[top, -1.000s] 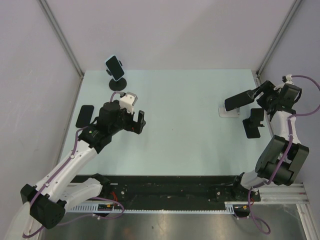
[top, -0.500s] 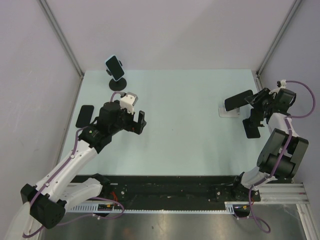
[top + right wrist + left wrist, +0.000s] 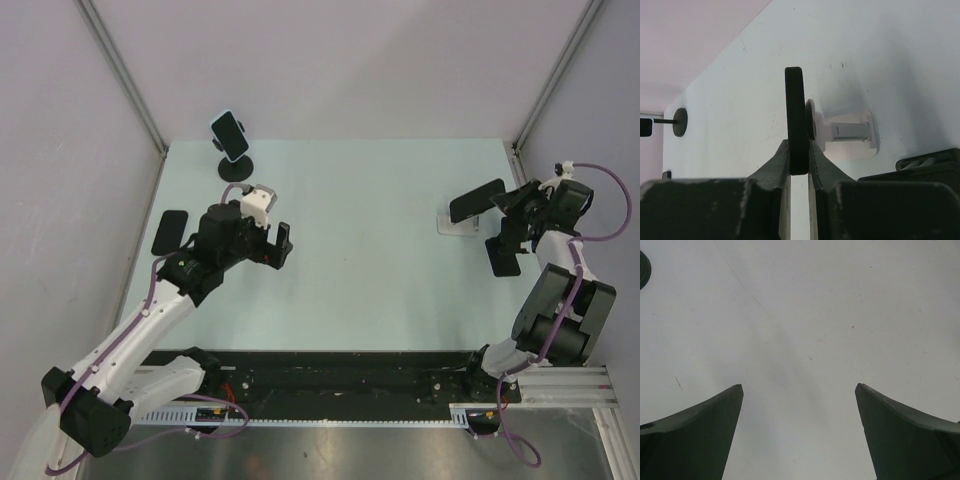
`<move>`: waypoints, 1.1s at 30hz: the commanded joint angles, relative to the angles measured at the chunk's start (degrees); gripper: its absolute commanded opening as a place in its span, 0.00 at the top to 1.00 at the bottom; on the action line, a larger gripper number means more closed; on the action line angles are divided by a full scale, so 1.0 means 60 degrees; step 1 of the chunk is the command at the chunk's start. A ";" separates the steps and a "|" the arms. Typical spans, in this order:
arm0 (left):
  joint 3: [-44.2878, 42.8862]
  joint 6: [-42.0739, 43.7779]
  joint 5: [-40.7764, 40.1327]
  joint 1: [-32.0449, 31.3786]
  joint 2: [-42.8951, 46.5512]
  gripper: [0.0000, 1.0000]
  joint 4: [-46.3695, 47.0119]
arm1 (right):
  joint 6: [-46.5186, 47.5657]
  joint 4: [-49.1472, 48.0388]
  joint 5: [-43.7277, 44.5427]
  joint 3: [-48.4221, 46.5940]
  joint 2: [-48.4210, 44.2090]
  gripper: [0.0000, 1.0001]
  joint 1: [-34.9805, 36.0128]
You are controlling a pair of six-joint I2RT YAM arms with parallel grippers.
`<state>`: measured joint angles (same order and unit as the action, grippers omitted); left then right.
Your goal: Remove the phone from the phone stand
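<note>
- Over on the right side of the table, the phone is sitting on the white phone stand. It is tilted up off the surface, with one broad face against the stand's round head.
- The right claw is pinching the phone at its end, one finger flat on each broad face. The wrist view is showing no gap, so the claw is closed down to the phone's thickness and has hold of it.
- I am judging the phone to be a stiff, thin slab with smooth faces that will be slippery under the pads. A grip this near the end may let it swing or slide, so a deeper bite would be safer.
- The stand is looking light, so pulling the phone straight off the head seems wiser than dragging it sideways, which could tip the stand.
- Just beside the stand, a second phone is lying flat on the table, close under the right arm.
- Well apart on the left, the left claw is hanging over bare table with its jaws spread wide, holding nothing.
- In the far left corner, another phone on a black stand is standing clear of both arms.
</note>
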<state>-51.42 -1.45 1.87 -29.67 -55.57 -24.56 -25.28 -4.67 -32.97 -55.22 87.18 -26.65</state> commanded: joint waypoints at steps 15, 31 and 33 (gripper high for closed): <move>0.0352 0.0769 0.1080 -0.0577 0.0253 0.00 0.1030 | -0.0592 0.0615 -0.0423 0.0238 -0.3980 1.00 0.1801; 0.0236 0.1473 0.0641 -0.3125 0.0605 0.00 0.2320 | -0.2158 -0.0435 0.0807 0.2567 -0.5448 1.00 0.7267; 0.0118 0.1473 0.0393 -0.3447 0.0488 0.00 0.2350 | -0.2319 -0.0715 0.1113 0.2670 -0.5374 1.00 0.8029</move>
<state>-48.34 3.55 6.11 -47.62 -52.34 -13.41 -34.54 1.50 -29.71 -39.40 56.51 15.46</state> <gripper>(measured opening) 0.996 0.164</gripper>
